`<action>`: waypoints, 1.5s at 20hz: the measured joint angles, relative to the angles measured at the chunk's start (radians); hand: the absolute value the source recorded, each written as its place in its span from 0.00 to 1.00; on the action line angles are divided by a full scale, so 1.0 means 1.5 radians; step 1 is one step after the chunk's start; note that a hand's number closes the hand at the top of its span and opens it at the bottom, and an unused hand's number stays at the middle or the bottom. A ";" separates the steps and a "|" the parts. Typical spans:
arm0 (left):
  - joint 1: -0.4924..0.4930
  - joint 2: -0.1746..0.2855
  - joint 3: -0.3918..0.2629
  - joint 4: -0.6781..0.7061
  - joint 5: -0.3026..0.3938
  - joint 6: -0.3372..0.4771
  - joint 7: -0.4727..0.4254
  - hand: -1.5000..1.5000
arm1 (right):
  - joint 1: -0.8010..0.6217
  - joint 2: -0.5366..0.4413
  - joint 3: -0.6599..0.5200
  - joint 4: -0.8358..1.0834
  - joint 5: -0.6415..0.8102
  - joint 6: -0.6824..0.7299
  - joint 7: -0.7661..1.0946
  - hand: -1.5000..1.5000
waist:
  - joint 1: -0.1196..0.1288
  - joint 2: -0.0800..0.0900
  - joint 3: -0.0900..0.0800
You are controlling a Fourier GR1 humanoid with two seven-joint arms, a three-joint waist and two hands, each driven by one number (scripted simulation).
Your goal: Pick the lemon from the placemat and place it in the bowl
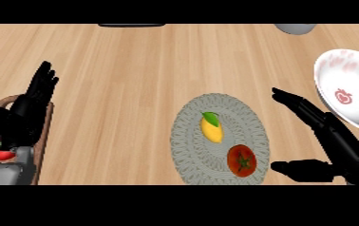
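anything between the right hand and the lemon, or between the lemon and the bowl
Nothing visible does. Only bare placemat lies between the open right hand and the lemon; the tomato sits off that line, nearer the robot. From lemon to bowl, only the hand's own fingers cross the path.

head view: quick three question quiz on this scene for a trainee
1. True or false: the lemon lies on the placemat.
2. What shares the placemat with the lemon? A) tomato B) apple C) cup
3. Fill in: the bowl stands nearest the robot's ___ hand.

Key: 1 true. 2 A. 3 right; the right hand is open, between placemat and bowl.
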State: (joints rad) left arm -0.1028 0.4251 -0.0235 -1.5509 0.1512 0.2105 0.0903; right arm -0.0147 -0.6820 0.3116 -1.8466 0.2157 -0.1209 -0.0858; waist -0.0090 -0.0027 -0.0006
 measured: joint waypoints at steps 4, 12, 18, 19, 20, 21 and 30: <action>-0.018 -0.010 0.009 0.003 -0.011 -0.005 0.015 0.50 | -0.046 0.002 -0.031 -0.043 -0.001 0.056 0.088 0.00 | 0.004 0.001 0.000; -0.044 -0.028 0.008 0.007 -0.029 -0.013 0.029 0.50 | -0.231 0.027 0.005 -0.032 0.018 0.194 0.275 0.00 | 0.015 0.002 -0.001; -0.053 -0.039 0.006 0.025 -0.039 -0.015 0.025 0.50 | -0.355 0.052 0.071 0.044 0.024 0.321 0.380 0.00 | 0.020 0.004 -0.001; -0.046 -0.038 0.008 0.027 -0.037 -0.020 0.018 0.50 | -0.362 0.064 0.085 0.056 0.029 0.334 0.390 0.00 | 0.019 0.004 -0.001; -0.046 -0.034 0.013 0.024 -0.035 -0.025 0.020 0.50 | -0.369 0.072 0.096 0.063 0.029 0.351 0.402 0.00 | 0.019 0.003 -0.001; -0.041 -0.032 0.015 0.017 -0.032 -0.029 0.022 0.50 | -0.379 0.089 0.111 0.086 0.037 0.359 0.410 0.00 | 0.021 0.003 -0.001; -0.034 -0.044 0.031 0.036 -0.039 -0.040 0.000 0.50 | -0.440 0.161 0.149 0.226 0.049 0.491 0.429 0.00 | 0.014 0.003 0.000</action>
State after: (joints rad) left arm -0.1545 0.3594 0.0226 -1.4965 0.0929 0.1504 0.0905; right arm -0.6746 -0.4412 0.5347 -1.5076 0.2891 0.6162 0.5582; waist 0.0124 0.0018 -0.0007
